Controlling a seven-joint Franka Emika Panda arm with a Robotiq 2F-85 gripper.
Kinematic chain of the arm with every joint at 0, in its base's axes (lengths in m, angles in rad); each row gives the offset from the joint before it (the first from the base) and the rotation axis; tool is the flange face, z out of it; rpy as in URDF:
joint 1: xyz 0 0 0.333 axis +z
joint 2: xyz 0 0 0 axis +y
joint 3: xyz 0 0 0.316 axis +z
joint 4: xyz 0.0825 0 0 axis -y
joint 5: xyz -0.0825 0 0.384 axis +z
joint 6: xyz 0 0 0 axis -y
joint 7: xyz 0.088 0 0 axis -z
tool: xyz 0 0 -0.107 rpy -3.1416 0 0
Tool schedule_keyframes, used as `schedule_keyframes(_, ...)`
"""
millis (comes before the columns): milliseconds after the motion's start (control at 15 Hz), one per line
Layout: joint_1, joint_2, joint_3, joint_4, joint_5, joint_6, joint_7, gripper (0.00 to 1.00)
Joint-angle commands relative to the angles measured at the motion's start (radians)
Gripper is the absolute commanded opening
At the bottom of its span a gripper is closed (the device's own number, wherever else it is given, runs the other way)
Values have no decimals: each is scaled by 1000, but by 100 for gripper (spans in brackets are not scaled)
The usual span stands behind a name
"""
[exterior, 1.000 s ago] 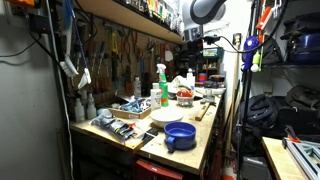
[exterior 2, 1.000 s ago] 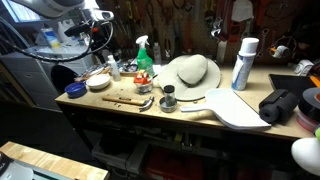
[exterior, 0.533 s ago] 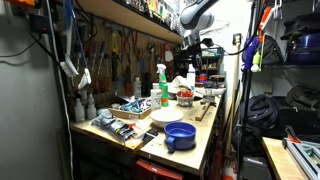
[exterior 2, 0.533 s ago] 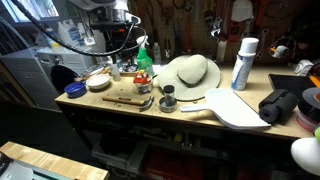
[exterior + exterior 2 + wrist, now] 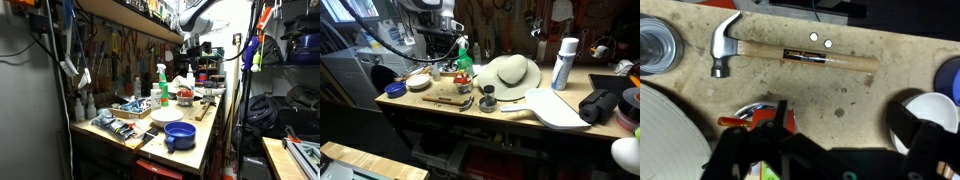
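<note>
Hovering my gripper [image 5: 826, 152] high over the bench [image 5: 865, 100], fingers spread apart, I judge the height does not clear the green spray bottle [image 5: 465, 68] off to the side, while the hammer [image 5: 790, 57] lies flat nearby, handle unobstructed.

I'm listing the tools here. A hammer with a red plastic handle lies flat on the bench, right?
Not quite. The hammer does lie flat on the bench, but its handle is bare wood, not red plastic. The wrist view shows this.

Nothing legible — the hammer [image 5: 790, 55] handle label is blurred.
</note>
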Motion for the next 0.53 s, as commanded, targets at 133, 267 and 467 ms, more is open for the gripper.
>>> schedule_keyframes(133, -94, 57, 6, 17, 201, 81, -221, 100)
schedule_keyframes(267, -107, 41, 7, -27, 242, 142, -273, 100)
schedule_keyframes(467, -127, 21, 4, -68, 323, 213, -344, 100)
